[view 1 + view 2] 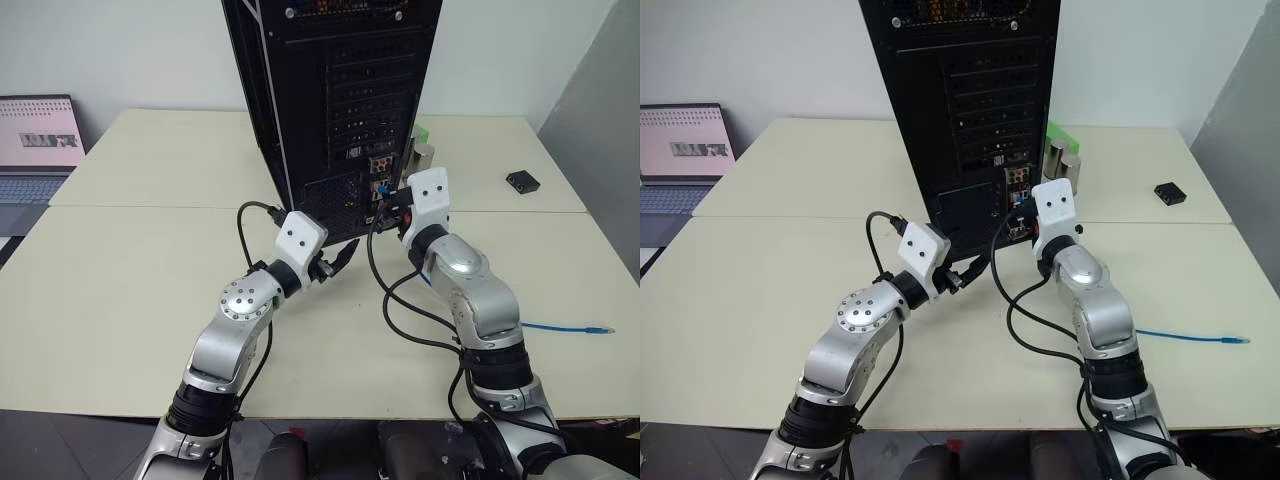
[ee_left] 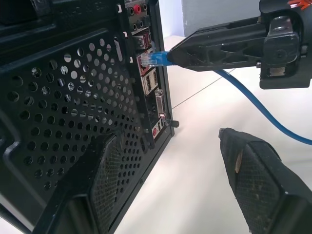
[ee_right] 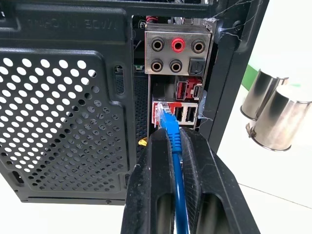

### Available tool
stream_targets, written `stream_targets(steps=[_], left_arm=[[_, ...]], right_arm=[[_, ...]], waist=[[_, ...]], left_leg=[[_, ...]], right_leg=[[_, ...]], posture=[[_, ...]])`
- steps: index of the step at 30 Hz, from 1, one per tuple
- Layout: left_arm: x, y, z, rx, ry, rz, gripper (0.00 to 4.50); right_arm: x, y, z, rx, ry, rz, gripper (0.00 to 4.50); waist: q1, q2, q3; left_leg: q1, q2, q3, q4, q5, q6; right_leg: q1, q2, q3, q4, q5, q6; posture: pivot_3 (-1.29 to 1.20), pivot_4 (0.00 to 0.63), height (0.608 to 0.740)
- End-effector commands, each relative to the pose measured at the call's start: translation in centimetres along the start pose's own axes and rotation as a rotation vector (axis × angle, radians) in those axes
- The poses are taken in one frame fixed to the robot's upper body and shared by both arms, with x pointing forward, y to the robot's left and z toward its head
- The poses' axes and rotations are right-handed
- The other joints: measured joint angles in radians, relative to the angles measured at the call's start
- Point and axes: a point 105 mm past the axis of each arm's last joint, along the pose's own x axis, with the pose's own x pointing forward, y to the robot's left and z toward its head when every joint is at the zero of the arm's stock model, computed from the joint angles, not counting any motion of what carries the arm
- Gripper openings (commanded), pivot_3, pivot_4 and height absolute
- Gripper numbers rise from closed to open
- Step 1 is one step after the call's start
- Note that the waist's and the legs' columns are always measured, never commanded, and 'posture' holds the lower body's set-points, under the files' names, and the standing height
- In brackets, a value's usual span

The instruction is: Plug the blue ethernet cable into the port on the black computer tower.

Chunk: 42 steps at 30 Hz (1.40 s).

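- While I look through the right wrist camera, I see my right gripper (image 3: 175,139) closed tight on the blue ethernet cable (image 3: 178,170), with the cord running back between its two black fingers (image 3: 148,185).
- The clear plug of the cable stands just ahead of these fingertips, at the port (image 3: 161,108) on the rear connector panel of the black computer tower (image 3: 63,97); I cannot tell if it is seated fully.
- Just beside the plug there are two more sockets of the panel, and above it a red socket and a group of round audio jacks.
- My left gripper (image 1: 335,262) holds nothing; its fingers stand wide apart, close to the lower rear corner of the tower, below and to the left of the right gripper.
- From the left wrist camera, one left finger (image 2: 258,180) is over the bare table (image 2: 195,170) and the other lies along the perforated vent of the tower.
- Behind my right arm the cable lies along the table, and its free end (image 1: 600,329) rests well apart from both grippers, near the table's right edge.
- Two metal cups (image 3: 273,112) stand just to the right of the tower, beyond the right gripper.
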Motion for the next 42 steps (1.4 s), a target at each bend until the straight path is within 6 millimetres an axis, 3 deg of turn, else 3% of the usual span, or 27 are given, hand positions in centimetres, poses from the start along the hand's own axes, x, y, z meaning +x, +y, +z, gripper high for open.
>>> stream_targets(steps=[1,25,42], left_arm=[[0.1,-0.2,1.3,0.026,-0.053,-0.007,3.3],[0.1,0.0,1.2,0.031,-0.054,-0.004,3.3],[0.2,0.8,1.9,0.029,-0.056,0.026,3.3]], right_arm=[[0.1,-0.1,1.2,-0.039,-0.049,-0.003,0.0],[0.4,0.7,0.4,-0.101,-0.038,0.028,0.0],[0.7,3.1,2.7,0.053,-0.06,0.093,0.0]], waist=[[0.0,0.0,0.0],[-0.006,0.0,0.0],[-0.019,0.0,0.0]], left_leg=[[0.0,0.0,0.0,0.0,0.0,0.0],[0.0,0.0,0.0,0.0,0.0,0.0],[0.0,0.0,0.0,-0.001,0.0,0.0]], right_leg=[[0.0,0.0,0.0,0.0,0.0,0.0],[0.0,0.0,0.0,0.0,0.0,0.0],[-0.001,0.0,0.001,0.0,0.0,0.0]], posture=[[0.0,0.15,0.74],[0.0,0.15,0.74],[0.0,0.15,0.74]])
